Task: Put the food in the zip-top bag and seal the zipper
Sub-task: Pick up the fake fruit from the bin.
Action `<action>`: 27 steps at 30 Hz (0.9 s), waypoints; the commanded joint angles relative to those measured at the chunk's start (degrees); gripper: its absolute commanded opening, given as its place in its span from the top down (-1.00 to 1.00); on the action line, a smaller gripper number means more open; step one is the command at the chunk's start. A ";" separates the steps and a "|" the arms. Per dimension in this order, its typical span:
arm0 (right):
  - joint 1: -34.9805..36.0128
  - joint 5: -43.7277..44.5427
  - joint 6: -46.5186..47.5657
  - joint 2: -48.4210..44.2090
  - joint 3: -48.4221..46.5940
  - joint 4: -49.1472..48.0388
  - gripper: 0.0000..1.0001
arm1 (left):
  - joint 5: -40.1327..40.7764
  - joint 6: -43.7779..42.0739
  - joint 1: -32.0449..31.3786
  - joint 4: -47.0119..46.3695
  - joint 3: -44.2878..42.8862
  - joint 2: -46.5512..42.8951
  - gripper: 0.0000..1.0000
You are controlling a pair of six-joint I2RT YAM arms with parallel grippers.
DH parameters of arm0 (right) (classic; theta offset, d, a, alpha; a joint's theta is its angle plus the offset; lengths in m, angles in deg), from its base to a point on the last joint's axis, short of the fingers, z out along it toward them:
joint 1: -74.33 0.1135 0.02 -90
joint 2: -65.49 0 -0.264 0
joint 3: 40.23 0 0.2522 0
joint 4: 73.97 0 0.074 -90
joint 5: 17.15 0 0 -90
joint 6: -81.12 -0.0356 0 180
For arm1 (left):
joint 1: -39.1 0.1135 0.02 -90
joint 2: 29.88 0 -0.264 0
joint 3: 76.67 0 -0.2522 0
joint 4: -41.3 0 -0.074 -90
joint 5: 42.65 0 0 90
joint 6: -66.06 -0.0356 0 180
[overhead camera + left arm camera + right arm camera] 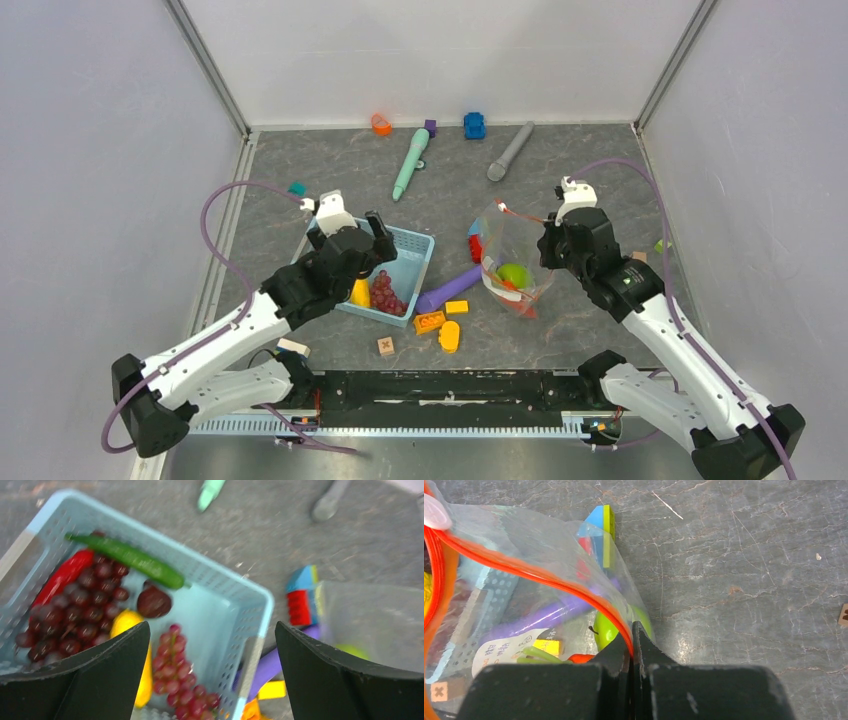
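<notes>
As the bag (510,265) stands on the grey worktop (600,180) right of centre, its mouth gapes open, and I can see a green apple (514,274) inside with something orange just beside it. The zipper (539,575) runs as an orange-red strip around that mouth, unsealed, with its white slider (434,512) at the far end. My right hand (633,635) is pinched tight on that strip, fingers together with the plastic between them, holding the bag's edge up.

Just left of the bag lie a purple cylinder (448,290) and a few yellow and orange blocks (430,322). Beyond them sits the light-blue basket (410,250). It holds a bunch of dark grapes (75,615) and one of lighter red grapes, a red chilli (62,575), a long green vegetable (130,560), a yellow piece (127,622) and a dark round fruit I cannot name.

My left hand (211,627) hangs over the basket with its fingers spread wide and nothing between them.
</notes>
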 commanded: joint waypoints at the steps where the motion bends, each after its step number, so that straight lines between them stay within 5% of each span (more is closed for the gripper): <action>1: 0.09 2.21 1.30 -0.16 0.95 -1.78 1.00 | -4.77 10.30 2.93 15.40 1.60 -1.31 -0.99; 9: 0.07 0.61 2.14 0.67 1.94 -2.60 1.00 | -9.26 11.93 7.54 19.10 4.51 2.53 -0.99; 17: 0.09 1.74 1.70 0.17 1.71 -3.13 1.00 | -13.37 10.73 12.44 12.51 9.56 6.19 -0.99; 27: 0.09 23.15 -1.62 1.52 -9.31 12.61 1.00 | -16.78 7.74 17.57 2.29 15.05 6.89 -0.99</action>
